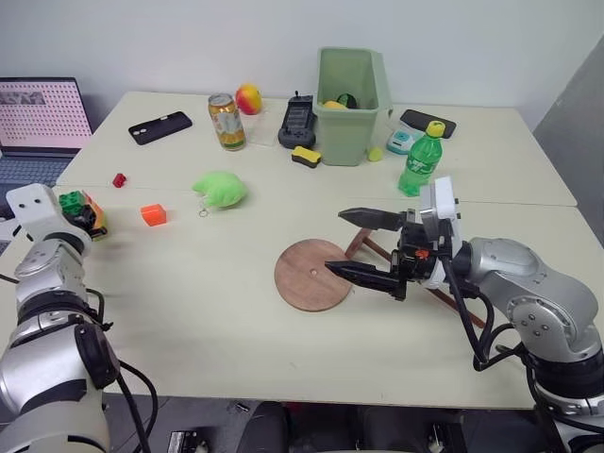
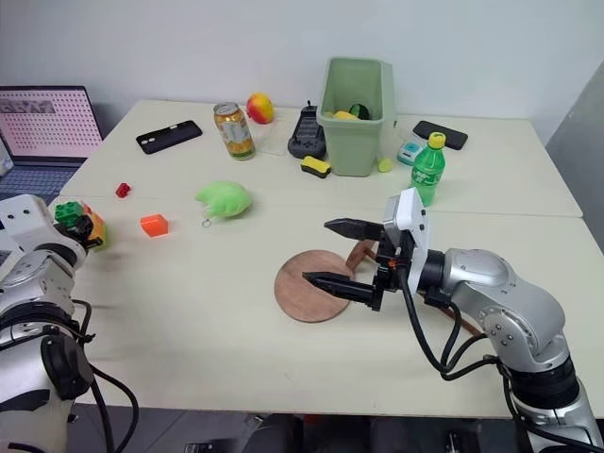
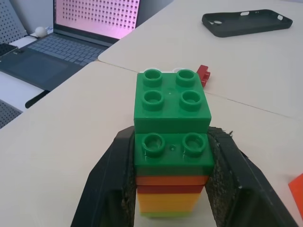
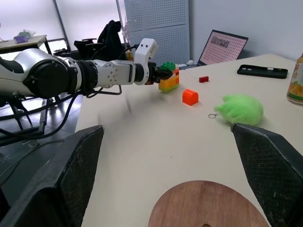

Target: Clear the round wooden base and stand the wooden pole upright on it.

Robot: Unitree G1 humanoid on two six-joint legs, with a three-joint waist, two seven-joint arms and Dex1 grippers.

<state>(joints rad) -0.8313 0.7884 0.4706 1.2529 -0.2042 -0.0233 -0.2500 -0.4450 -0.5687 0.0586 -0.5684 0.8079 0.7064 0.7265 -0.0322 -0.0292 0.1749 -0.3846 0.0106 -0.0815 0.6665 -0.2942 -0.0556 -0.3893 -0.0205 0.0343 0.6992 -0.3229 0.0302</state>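
Your left gripper (image 3: 171, 189) clamps the block stack (image 3: 171, 137); right gripper (image 1: 363, 247) gapes wide at the round wooden base's (image 1: 310, 276) three o'clock.

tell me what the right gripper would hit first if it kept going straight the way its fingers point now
Probably nothing on the table soon. The right gripper points level toward the robot's left, open, above the round wooden base. Its wrist view suggests the line runs over the bare tabletop, roughly toward the left gripper holding the block stack, though depth is unclear.
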